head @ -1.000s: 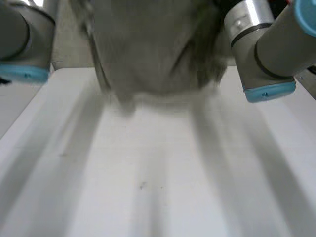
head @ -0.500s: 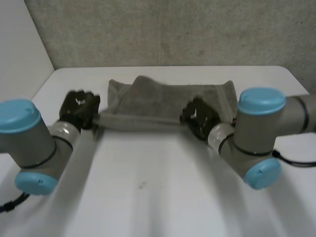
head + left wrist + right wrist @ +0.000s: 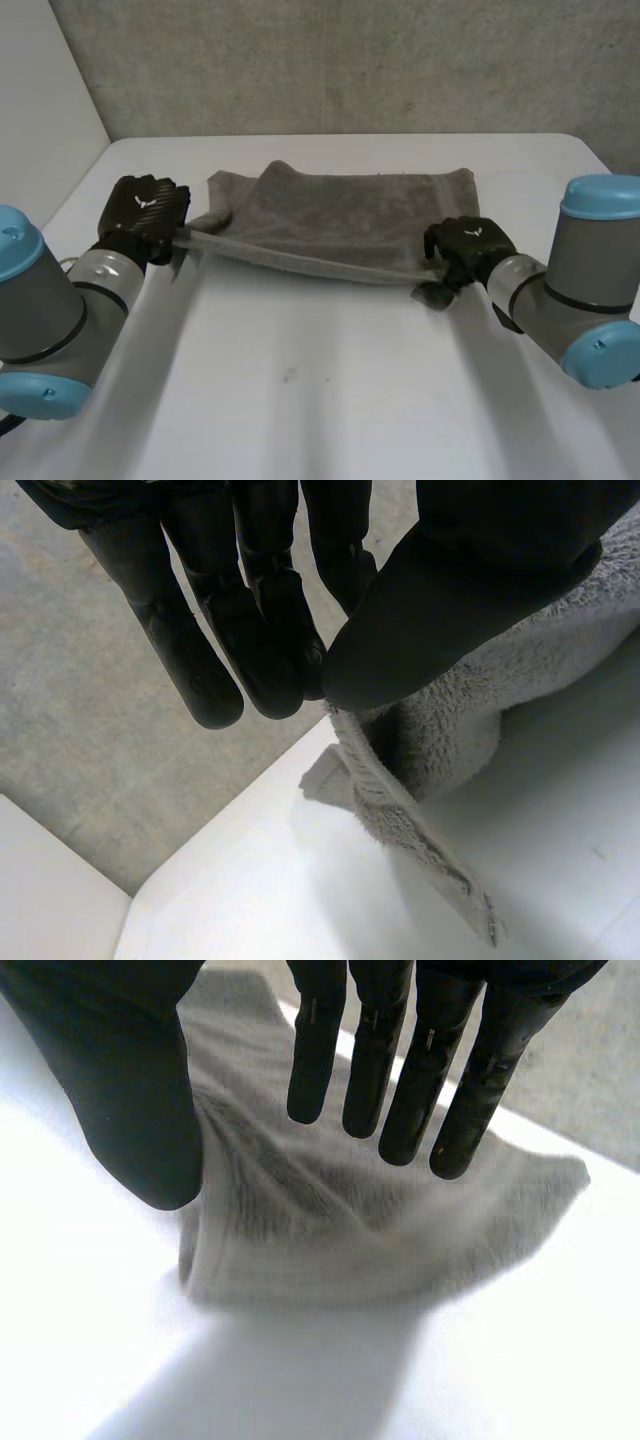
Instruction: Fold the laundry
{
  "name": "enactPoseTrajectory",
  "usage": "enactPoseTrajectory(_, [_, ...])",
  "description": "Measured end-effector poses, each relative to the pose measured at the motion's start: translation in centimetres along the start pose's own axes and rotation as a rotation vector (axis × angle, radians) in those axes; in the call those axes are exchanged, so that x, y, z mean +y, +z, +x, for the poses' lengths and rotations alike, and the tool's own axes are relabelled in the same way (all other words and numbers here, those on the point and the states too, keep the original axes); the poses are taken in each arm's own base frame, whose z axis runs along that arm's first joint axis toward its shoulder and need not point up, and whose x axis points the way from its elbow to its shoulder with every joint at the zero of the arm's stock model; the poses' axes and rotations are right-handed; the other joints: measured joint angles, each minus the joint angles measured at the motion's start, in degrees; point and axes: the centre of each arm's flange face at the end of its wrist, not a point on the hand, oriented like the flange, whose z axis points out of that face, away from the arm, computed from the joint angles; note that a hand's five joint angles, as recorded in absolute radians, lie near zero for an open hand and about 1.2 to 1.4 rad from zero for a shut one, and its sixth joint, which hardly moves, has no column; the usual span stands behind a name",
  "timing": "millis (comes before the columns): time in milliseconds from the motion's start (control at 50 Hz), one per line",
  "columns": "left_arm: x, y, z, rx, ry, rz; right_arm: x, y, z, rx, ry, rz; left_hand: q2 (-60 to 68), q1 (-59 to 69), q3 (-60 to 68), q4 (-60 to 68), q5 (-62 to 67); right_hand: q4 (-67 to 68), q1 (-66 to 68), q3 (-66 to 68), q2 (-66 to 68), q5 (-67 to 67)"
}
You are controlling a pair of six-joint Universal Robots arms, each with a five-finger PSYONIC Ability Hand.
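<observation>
Now, towel (image 3: 340,215): flat by table's (image 3: 300,400) far edge, near hem raised, prob. so you can fold it over.
L hand (image 3: 148,212): thumb + fingers pinch near-left corner.
R hand (image 3: 470,245): fingers straight, spread over near-right corner, no grip.

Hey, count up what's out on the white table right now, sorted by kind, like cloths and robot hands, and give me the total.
Cloths: 1, the grey towel
Robot hands: 2, the left hand and the right hand, both black
Total: 3
</observation>
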Motion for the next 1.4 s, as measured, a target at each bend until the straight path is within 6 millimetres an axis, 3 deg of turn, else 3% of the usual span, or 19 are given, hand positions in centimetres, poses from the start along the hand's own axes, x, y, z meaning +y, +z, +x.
enactPoseTrajectory(180, [0.2,0.1,-0.5,-0.014,-0.002,-0.007,2.3,0.5,1.3,0.041,0.022,-0.068,0.0,0.0,0.0,0.0,0.0,1.5,1.0,1.4,0.3,1.5])
enactPoseTrajectory(240, [0.3,0.1,-0.5,-0.015,-0.002,-0.009,2.5,0.8,1.7,0.067,0.022,-0.073,0.0,0.0,0.0,0.0,0.0,9.1,8.6,8.9,7.5,8.3])
enactPoseTrajectory(260, [0.3,0.0,-0.5,-0.015,-0.002,-0.013,2.4,1.0,2.2,0.100,0.018,-0.065,0.0,0.0,0.0,0.0,0.0,29.4,22.7,28.9,28.2,26.9])
enactPoseTrajectory(300, [0.4,0.0,-0.4,-0.013,-0.002,-0.018,2.2,1.1,2.5,0.120,0.013,-0.054,0.0,0.0,0.0,0.0,0.0,30.6,22.8,30.2,29.0,27.7])
enactPoseTrajectory(440, [-0.5,-1.4,-0.7,0.011,-0.001,-0.068,-4.1,-1.1,4.3,0.196,-0.121,0.128,0.0,0.0,0.0,0.0,0.0,32.0,22.8,31.3,29.5,28.4])
enactPoseTrajectory(520, [-3.6,-3.1,-1.9,0.011,0.000,-0.062,-9.4,-4.9,4.3,0.201,-0.305,0.218,0.0,0.0,0.0,0.0,0.0,32.0,22.8,31.3,29.5,28.6])
enactPoseTrajectory(540, [-3.6,-3.1,-1.9,0.011,0.000,-0.062,-9.4,-4.9,4.3,0.201,-0.305,0.218,0.0,0.0,0.0,0.0,0.0,32.0,22.8,31.3,29.5,28.6])
enactPoseTrajectory(600, [-7.3,-4.7,-3.5,-0.006,0.005,-0.009,-12.9,-8.4,4.1,0.203,-0.455,0.240,0.0,0.0,0.0,0.0,0.0,32.1,22.8,31.3,29.5,28.9])
enactPoseTrajectory(740, [-11.7,-6.3,-6.2,-0.029,0.014,0.034,-15.9,-12.4,3.6,0.192,-0.603,0.205,0.0,0.0,0.0,0.0,0.0,32.1,22.8,31.3,29.5,28.9])
enactPoseTrajectory(840, [-11.4,-6.1,-6.9,-0.009,0.016,-0.032,-15.5,-12.5,3.4,0.159,-0.637,0.143,0.0,0.0,0.0,0.0,0.1,32.1,22.8,31.3,29.5,28.9])
enactPoseTrajectory(980, [-4.0,-2.6,-4.9,0.193,0.111,-0.377,-9.1,-7.4,2.7,-0.030,-0.764,-0.146,0.0,0.0,0.0,0.0,0.1,32.1,22.8,31.3,29.5,29.9])
enactPoseTrajectory(1040, [-2.1,-1.7,-4.3,0.239,0.136,-0.433,-8.5,-6.9,2.6,-0.045,-0.773,-0.166,0.0,0.2,0.0,0.0,0.1,32.1,22.8,31.3,29.5,29.9])
enactPoseTrajectory(1060, [-0.7,-0.9,-3.7,0.274,0.155,-0.471,-6.2,-5.0,2.3,-0.098,-0.800,-0.231,0.0,0.5,0.0,0.0,0.1,32.1,23.2,31.3,29.5,30.6])
enactPoseTrajectory(1160, [0.4,1.4,-3.1,0.295,0.170,-0.471,-5.7,-2.4,1.9,-0.069,-0.837,-0.213,0.0,0.5,0.0,0.0,0.1,32.1,23.2,31.3,29.5,30.7])
enactPoseTrajectory(1240, [-2.3,4.9,-4.0,0.214,0.171,-0.318,-9.4,-0.1,2.1,0.099,-0.859,-0.027,0.0,0.5,0.0,0.0,0.1,32.1,23.2,31.3,29.5,30.7])
enactPoseTrajectory(1280, [-5.8,7.1,-5.4,0.109,0.163,-0.151,-13.2,0.7,2.6,0.245,-0.839,0.154,0.0,0.5,0.0,0.0,0.1,32.1,23.3,31.3,29.5,30.7])
enactPoseTrajectory(1340, [-9.9,8.4,-7.6,-0.033,0.140,0.049,-18.5,0.2,3.5,0.430,-0.775,0.422,0.0,0.5,0.0,0.0,0.1,32.1,23.3,31.3,29.7,30.7])
enactPoseTrajectory(1360, [-13.1,8.7,-9.3,-0.139,0.112,0.202,-21.4,-0.7,4.0,0.518,-0.730,0.574,0.0,0.5,0.0,0.0,0.1,32.1,23.3,31.3,29.7,30.8])
enactPoseTrajectory(1400, [-15.0,8.6,-10.5,-0.203,0.088,0.299,-22.2,-1.1,4.1,0.543,-0.716,0.621,0.0,0.5,0.0,0.0,0.1,32.1,23.3,31.3,29.7,30.8])
